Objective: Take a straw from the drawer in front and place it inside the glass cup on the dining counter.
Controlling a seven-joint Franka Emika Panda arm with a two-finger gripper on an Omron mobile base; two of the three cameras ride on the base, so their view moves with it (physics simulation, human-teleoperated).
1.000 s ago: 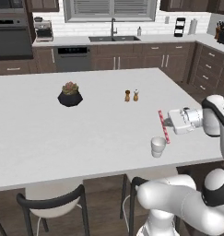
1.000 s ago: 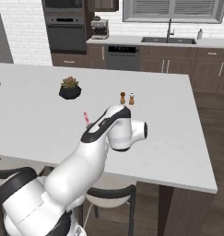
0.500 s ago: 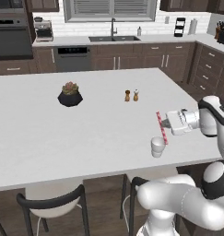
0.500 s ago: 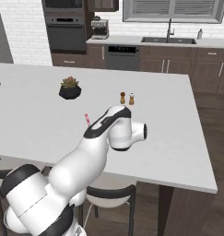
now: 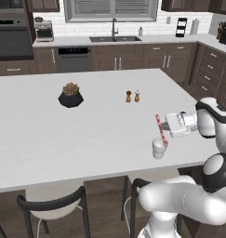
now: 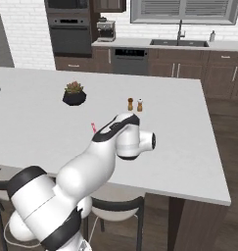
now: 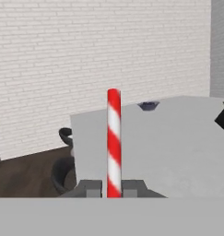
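Gripper [image 5: 166,126] clamped on the straw [image 5: 161,130], which stands nearly upright between the jaws, tilted slightly. In the left base view the straw's lower end overlaps the right side of the glass cup's rim; entry into the cup cannot be told. Cup stands on the dining counter [image 5: 86,125] near its front edge, toward the right corner. Potted plant [image 5: 70,95] and two small shakers [image 5: 132,96] sit mid-counter. Hand view: straw [image 7: 114,143] rises between the fingertips.

The counter [image 5: 86,125] is smooth matt white. The straw [image 7: 114,143] looks glossy, red-and-white striped. The cup [image 5: 158,148] is whitish, translucent. Far cabinets [image 5: 133,56] are dark brown wood.
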